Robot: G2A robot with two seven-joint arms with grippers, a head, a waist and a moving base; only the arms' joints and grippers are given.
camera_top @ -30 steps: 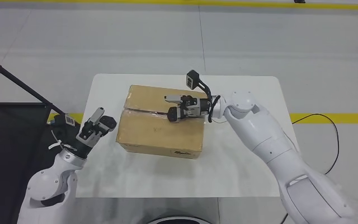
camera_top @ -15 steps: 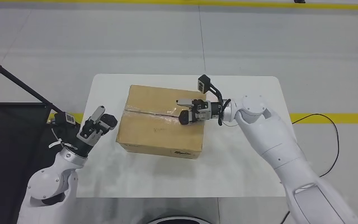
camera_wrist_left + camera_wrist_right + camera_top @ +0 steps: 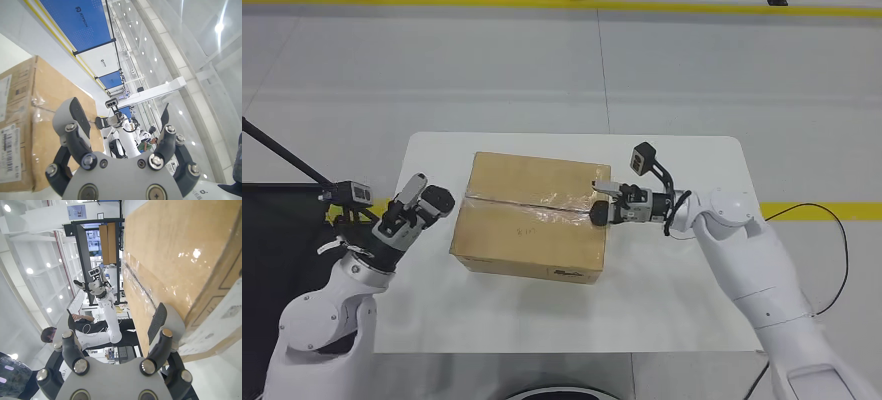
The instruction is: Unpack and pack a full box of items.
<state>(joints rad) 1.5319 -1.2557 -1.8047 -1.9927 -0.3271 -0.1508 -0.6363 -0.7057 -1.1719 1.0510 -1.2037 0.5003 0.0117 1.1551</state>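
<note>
Top view: the box (image 3: pixel 527 228) sits closed on the white table (image 3: pixel 682 290), a little left of the middle. A strip of clear tape (image 3: pixel 532 203) runs left to right along the seam of its top flaps. The left gripper (image 3: pixel 430 195) is near the box's left side, not touching it. Its fingers are apart with nothing between them. The right gripper (image 3: pixel 599 198) is at the box's right edge, where the seam ends, and points left across the top. Its fingers are also apart, one at the end of the seam and one higher up on the far side.

Left wrist view: the left gripper (image 3: pixel 122 113) faces past the box (image 3: pixel 56 91), and its two fingers (image 3: pixel 79 113) are spread wide and hold nothing. The box's left side carries white labels (image 3: pixel 11 106), and the tape folds down over that side's top edge. Beyond the box's right end the right gripper (image 3: pixel 99 122) sits level with the top.

Right wrist view: the right gripper (image 3: pixel 111 323) is spread open and empty. One of its fingers (image 3: pixel 157 321) lies just beside the box (image 3: pixel 170 247) at its right top edge, but whether it touches the cardboard cannot be told. The tape (image 3: pixel 143 289) runs away along the seam, wrinkled and shiny. The left gripper (image 3: pixel 81 285) is past the box's left end, fingers apart.
</note>
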